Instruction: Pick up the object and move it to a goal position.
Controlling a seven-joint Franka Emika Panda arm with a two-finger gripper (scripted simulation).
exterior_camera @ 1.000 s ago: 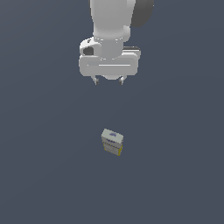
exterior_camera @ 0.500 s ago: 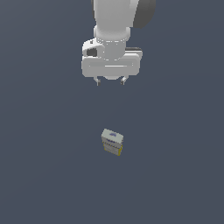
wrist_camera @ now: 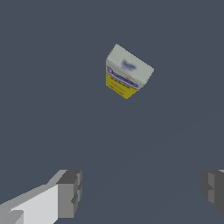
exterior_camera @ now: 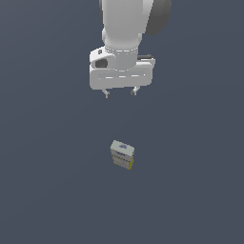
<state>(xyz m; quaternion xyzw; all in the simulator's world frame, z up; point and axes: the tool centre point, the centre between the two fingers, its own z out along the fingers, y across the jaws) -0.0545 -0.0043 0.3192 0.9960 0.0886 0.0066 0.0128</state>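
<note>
The carton (exterior_camera: 122, 155) sits alone on the dark bench (exterior_camera: 43, 190), just below the middle of the exterior frame, and nothing is touching it. The gripper (exterior_camera: 120, 92) hangs in the upper middle of the frame, well apart from the carton and almost straight above it in the image. The fingers (wrist_camera: 70, 192) are spread wide with only bare bench between them, so nothing is held. That spread looks like readiness for a grasp, with the arm still short of its target.

The carton's pale face with the bluish mark is turned upward and a yellow side shows at its lower edge. It's skewed to the frame, one corner aimed toward the lower right. It's boxy, so the long axis is hard to call; it seems to run upper left to lower right.
</note>
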